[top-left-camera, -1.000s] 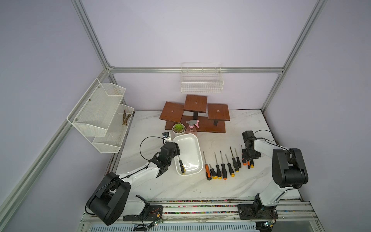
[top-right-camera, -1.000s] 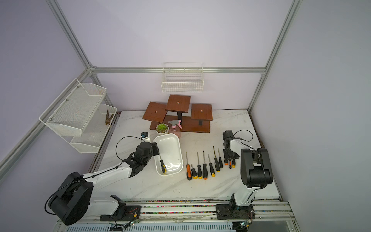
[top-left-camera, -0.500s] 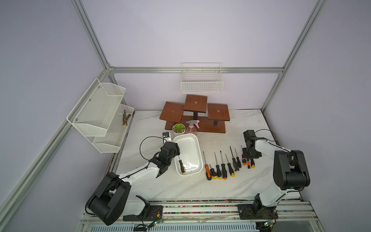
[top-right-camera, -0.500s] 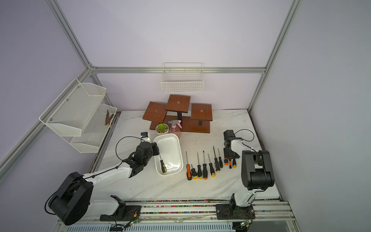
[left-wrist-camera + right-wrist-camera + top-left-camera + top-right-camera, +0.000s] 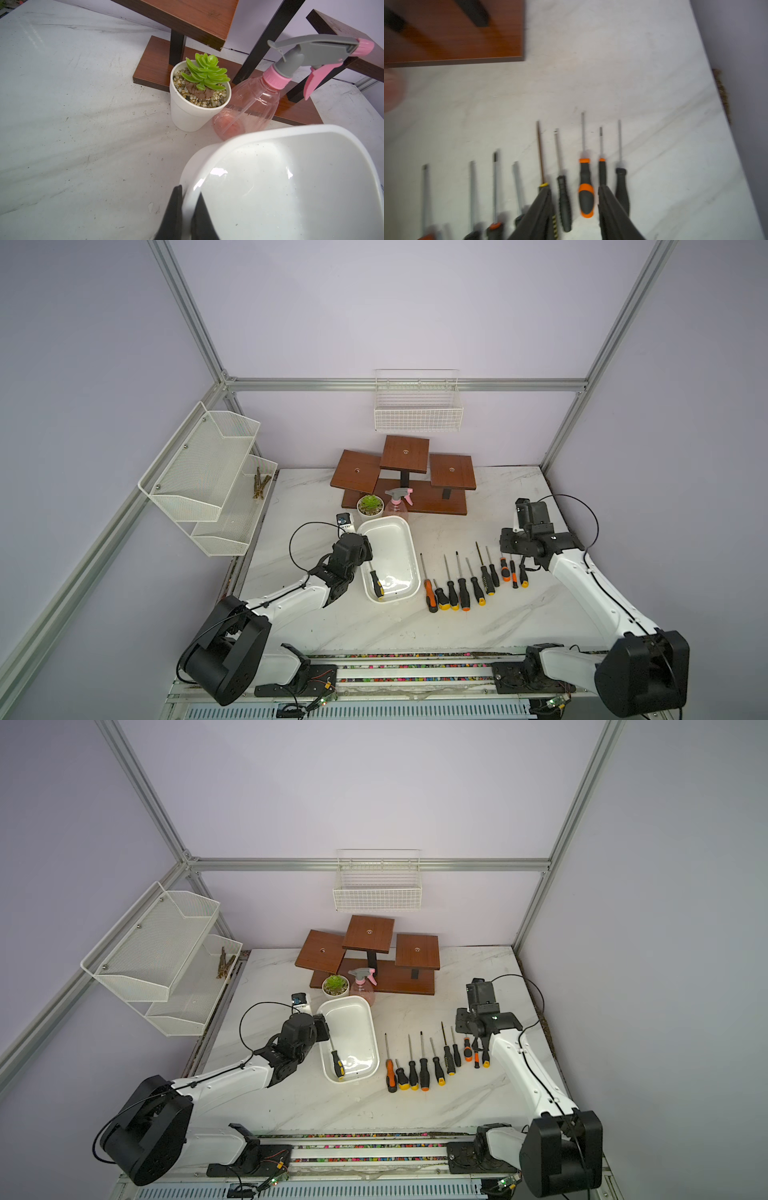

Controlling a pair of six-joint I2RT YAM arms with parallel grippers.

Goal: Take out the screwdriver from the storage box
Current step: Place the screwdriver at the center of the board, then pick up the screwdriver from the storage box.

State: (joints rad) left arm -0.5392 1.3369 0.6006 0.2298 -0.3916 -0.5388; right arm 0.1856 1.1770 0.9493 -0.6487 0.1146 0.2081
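- screwdriver: black handle with a yellow end. It lies flat inside the storage box, in the near corner on the left arm's side. It runs along that long wall, shaft pointing to the far end. Same in both top views, not out yet.
- storage box sits on the table, between the left arm and the row of screwdrivers.
- left gripper: clamped tight on the box's rim at the long wall on its own side. One finger is outside the wall, one inside. It grips the rim only, just beyond the screwdriver's tip.
- right gripper: fingers partway apart, nothing in them. It hangs over the right end of the row.
- two handles from the row show in the gap between its fingers: one all black, one black and orange.
- right wrist view is motion-blurred, but the fingertips touch neither the table nor a handle.
- succulent pot and spray bottle stand side by side just past the box's far end, in front of the wooden stand.
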